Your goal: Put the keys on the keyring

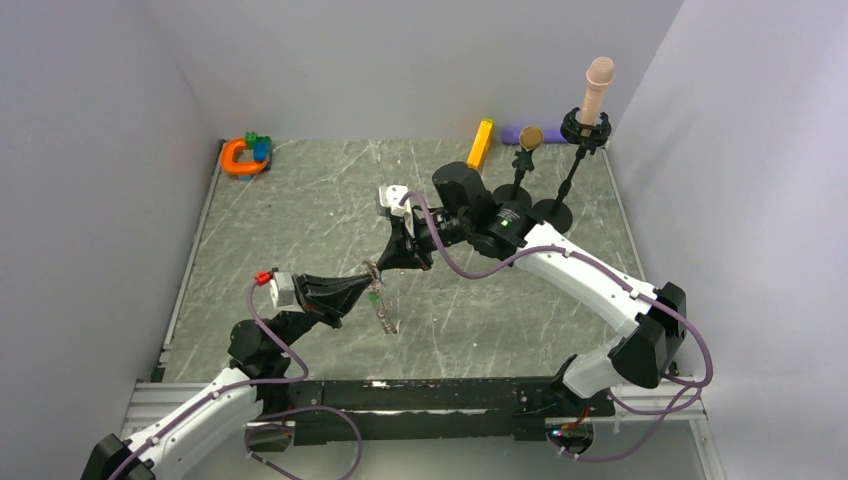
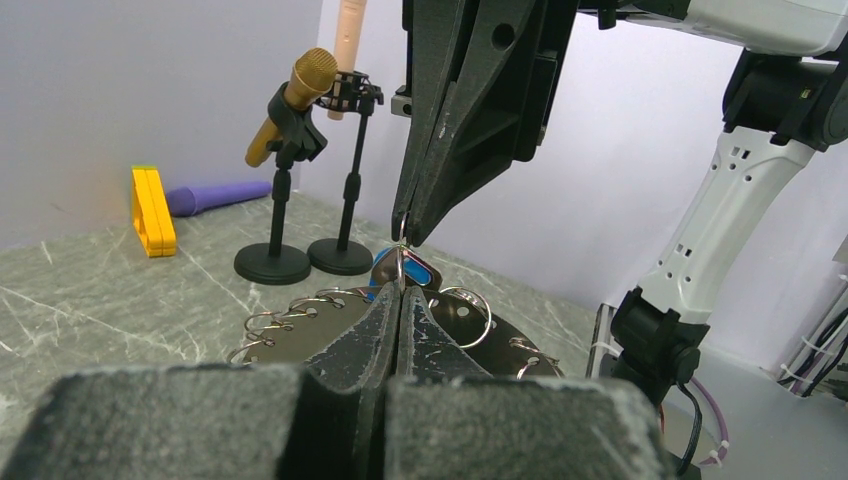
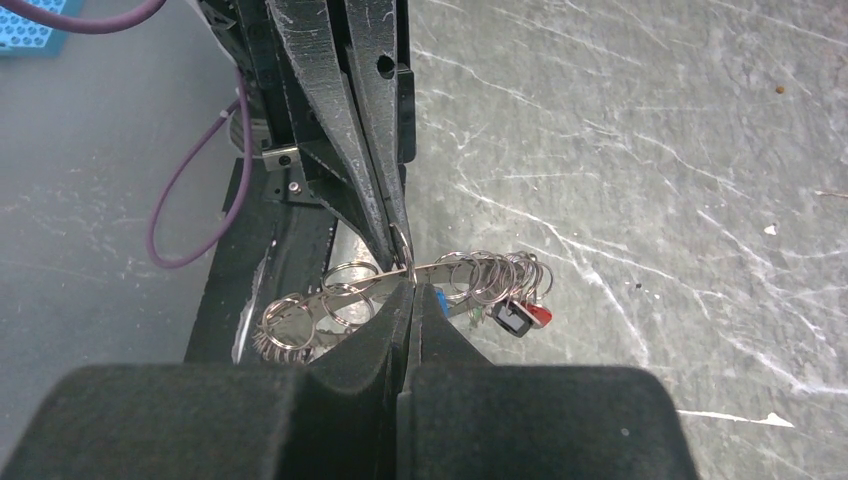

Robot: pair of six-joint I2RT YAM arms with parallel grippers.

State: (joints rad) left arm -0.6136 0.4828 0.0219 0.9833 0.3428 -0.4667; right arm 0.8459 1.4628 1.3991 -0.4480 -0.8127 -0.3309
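Keyring (image 3: 322, 298) is off the table (image 1: 300, 210), held in the air between both arms at mid-workspace. It is a flat metal plate, rim crowded with small split rings. Judging by looks it is stiff, light and slick, so it will pivot in a pinch unless taken on the flat face, well in from the rim.

Keys (image 3: 522, 314) hang loose at one end, red and dark heads together, a green one beside them. The blue key (image 2: 412, 272) sits right at the grip point. They are tiny and free-swinging, so expect them to flop with any tilt. Best taken by the plastic head.

Left gripper (image 1: 362, 283): clenched on the keyring's plate, no gap between its fingers. Right gripper (image 1: 388, 262): clenched too, tips pinching what looks like a thin wire loop (image 2: 401, 247) above the blue key. I can't be sure it isn't also nipping the plate edge.

Hard to read:
- Both wrist views have their own fingers covering the contact spot.
- The overhead view shows the ring only as a small glint.
- I can't tell which keys are actually threaded on and which merely hang against the rings.
- An exact key count isn't possible.
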